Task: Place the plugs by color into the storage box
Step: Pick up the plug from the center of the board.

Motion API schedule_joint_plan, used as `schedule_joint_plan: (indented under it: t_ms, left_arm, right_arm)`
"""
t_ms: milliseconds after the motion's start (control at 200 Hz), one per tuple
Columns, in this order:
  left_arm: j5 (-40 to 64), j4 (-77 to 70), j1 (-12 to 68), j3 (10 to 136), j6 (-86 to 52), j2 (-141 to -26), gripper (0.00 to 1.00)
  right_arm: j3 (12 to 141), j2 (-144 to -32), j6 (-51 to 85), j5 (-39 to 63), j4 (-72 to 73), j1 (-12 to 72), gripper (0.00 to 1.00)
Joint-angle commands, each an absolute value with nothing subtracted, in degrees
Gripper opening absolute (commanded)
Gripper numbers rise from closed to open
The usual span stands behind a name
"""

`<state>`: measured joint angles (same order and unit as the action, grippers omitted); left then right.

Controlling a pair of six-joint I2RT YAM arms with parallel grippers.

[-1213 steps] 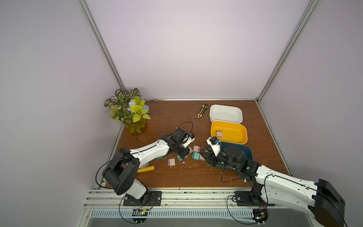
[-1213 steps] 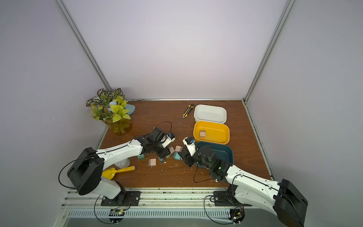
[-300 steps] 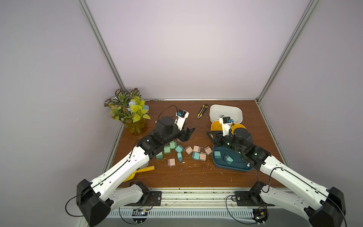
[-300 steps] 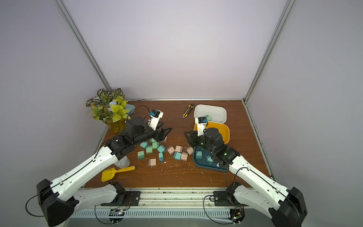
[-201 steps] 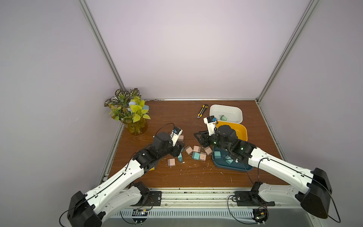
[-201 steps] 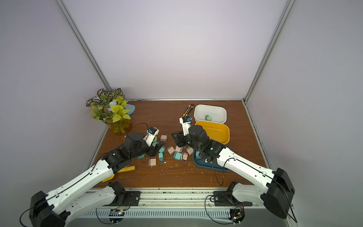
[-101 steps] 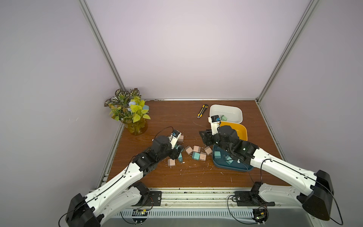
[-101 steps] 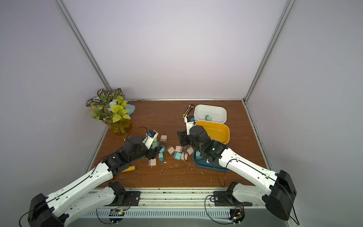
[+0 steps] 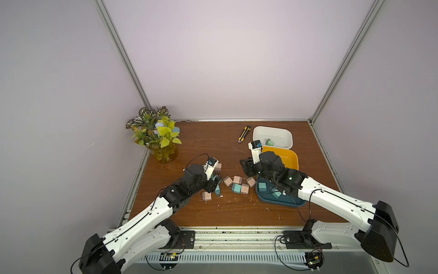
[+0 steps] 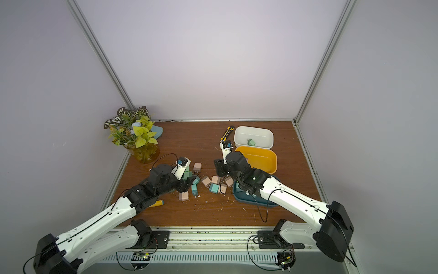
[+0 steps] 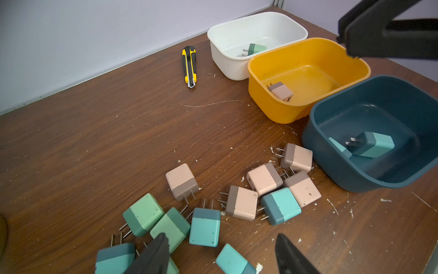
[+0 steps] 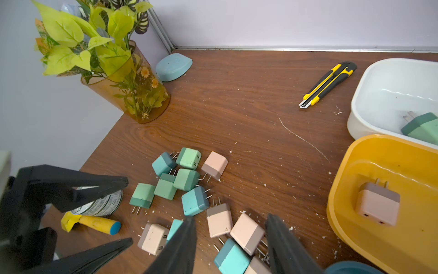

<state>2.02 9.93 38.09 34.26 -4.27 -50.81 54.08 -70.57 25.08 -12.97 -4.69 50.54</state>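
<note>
The right wrist view's edge cuts off the white bin [image 12: 355, 113], the yellow bin [image 12: 336, 194] and nearly all the teal bin [image 12: 348, 268].

Plugs [image 11: 205, 227] are teal, mint green or pale pink, each darker-banded; white box [image 11: 227, 68]; yellow box [image 11: 272, 104]; dark teal box [image 11: 331, 170]; yellow-black knife [image 11: 189, 66]; brown wood-grain table [image 11: 118, 142]

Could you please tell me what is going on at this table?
The left gripper and right gripper are sorting plugs by colour into bins; both hang open and empty over the loose pile. So far the white bin holds one green plug, the yellow bin one pink plug, the blue bin teal plugs.
</note>
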Motion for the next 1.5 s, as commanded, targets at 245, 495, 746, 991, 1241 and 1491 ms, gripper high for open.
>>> schedule_joint_plan:
  t_ms: [245,495,746,991,1241,1491]
  left_arm:
    - [0.2,13.7,37.6,35.2,-10.2,-49.8,0.72]
    - [-1.5,19.8,37.6,34.6,-19.0,-45.5,0.71]
    - [-3.0,19.0,37.6,30.7,-30.6,-36.1,0.67]
    - [-9.1,21.6,37.5,30.4,-32.6,-30.3,0.65]
    - [-7.1,22.4,37.5,31.3,-33.4,-33.7,0.65]
    - [-7.4,20.7,37.4,29.6,-33.1,-31.4,0.65]
  right_arm:
    - [50.6,-71.8,22.7,-3.6,-3.5,52.7,0.48]
    - [50.6,-76.6,24.2,-3.7,-0.6,56.9,0.42]
    - [50.9,-80.7,30.6,-5.7,3.9,61.1,0.48]
    - [56.4,-88.9,33.0,-7.5,2.3,64.9,0.44]
    - [60.2,-95.7,35.8,-8.3,3.0,66.9,0.49]
    - [64.7,-101.2,35.4,-10.7,-1.0,67.8,0.50]
